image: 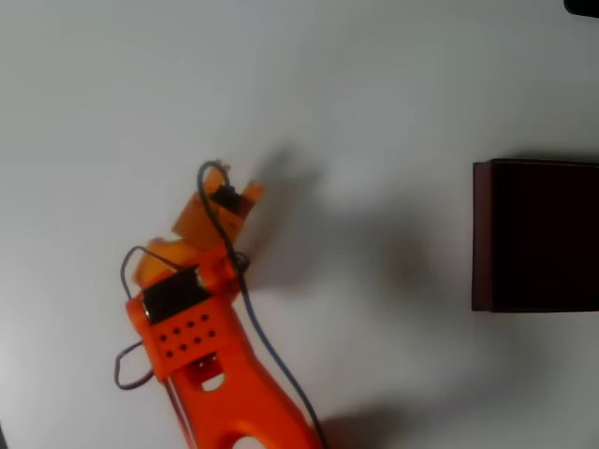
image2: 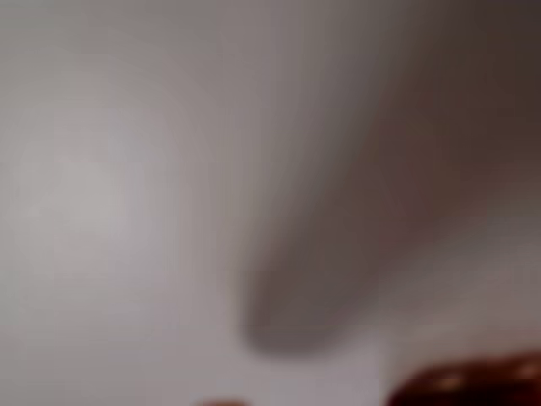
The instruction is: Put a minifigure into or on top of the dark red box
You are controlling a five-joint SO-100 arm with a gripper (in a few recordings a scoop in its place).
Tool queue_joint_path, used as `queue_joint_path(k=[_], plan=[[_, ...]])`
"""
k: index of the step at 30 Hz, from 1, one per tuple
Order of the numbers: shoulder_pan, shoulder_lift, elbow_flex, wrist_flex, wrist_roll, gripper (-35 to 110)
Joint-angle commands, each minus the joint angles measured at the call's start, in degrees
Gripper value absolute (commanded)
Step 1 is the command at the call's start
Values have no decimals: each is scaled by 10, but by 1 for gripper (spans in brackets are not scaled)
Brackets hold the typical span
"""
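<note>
In the overhead view the orange arm reaches up from the bottom left, and its gripper (image: 223, 182) points toward the top of the picture over the white table. The fingers lie under the wrist parts and a dark cable, so their gap is hidden. The dark red box (image: 533, 236), with maroon walls and a near-black inside, stands at the right edge, far to the right of the gripper. The minifigure is hidden in the overhead view. The wrist view is badly blurred, and a reddish-brown blob (image2: 473, 385) sits at its bottom right; I cannot tell what it is.
The white table (image: 374, 94) spreads between the arm and the box. The arm casts a soft shadow (image: 309, 215) to its right. A small dark object (image: 582, 6) cuts into the top right corner.
</note>
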Motion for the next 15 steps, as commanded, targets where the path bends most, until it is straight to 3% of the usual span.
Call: queue_joint_path(k=[1, 15], plan=[[-11, 8, -5, 6, 5, 23], [-17, 45, 38, 7, -6, 22]])
